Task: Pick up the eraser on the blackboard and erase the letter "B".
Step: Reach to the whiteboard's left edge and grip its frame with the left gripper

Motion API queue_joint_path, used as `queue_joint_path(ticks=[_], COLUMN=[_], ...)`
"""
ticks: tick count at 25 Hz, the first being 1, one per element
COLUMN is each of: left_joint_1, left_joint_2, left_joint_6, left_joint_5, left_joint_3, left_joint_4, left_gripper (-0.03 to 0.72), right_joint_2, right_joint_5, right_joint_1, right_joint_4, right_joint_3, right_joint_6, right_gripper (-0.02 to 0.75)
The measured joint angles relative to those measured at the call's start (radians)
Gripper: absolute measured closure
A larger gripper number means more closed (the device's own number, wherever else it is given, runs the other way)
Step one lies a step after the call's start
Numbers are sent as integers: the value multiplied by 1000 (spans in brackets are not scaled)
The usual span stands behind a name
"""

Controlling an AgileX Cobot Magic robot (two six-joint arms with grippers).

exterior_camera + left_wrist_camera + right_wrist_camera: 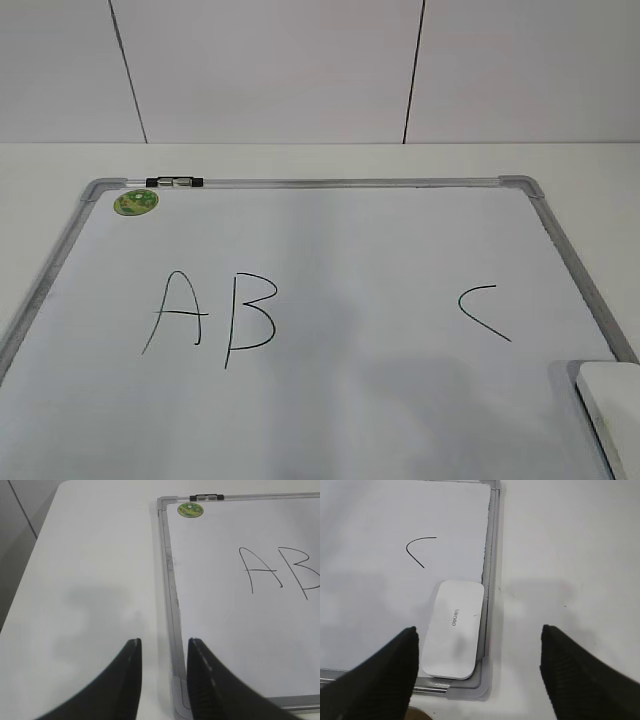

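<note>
Letters "A" (176,310), "B" (249,320) and "C" (483,312) are written in black on the board (330,420); a small grey word on the eraser (453,628) is too blurred to read. The eraser lies flat in the board's near right corner, its long axis along the right frame. The right gripper (480,667), spread wide and empty, hovers well clear of it. The left gripper (164,677), slightly parted and empty, hangs over the board's left frame.

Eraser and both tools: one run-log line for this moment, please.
eraser: untouched, board's near-right corner | right tool: open, well clear of it | left tool: empty | letter "B": intact
</note>
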Motion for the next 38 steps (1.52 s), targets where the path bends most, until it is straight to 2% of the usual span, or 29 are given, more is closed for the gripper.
queue_joint_path(ticks=[20,33,38], left_joint_1=[0,0,0], left_joint_2=[0,0,57], left_joint_6=[0,0,0], left_joint_5=[0,0,0], left_joint_3=[0,0,0], left_joint_4=[0,-12,-8], left_gripper=[453,451,412], right_joint_2=[5,313,481], right_joint_5=[-6,-18,-45], right_joint_1=[0,0,0], right_joint_4=[-23,14,27], right_joint_3=[-4,-104,-113], right_joint_6=[16,120,158], right_gripper=[154,154,154])
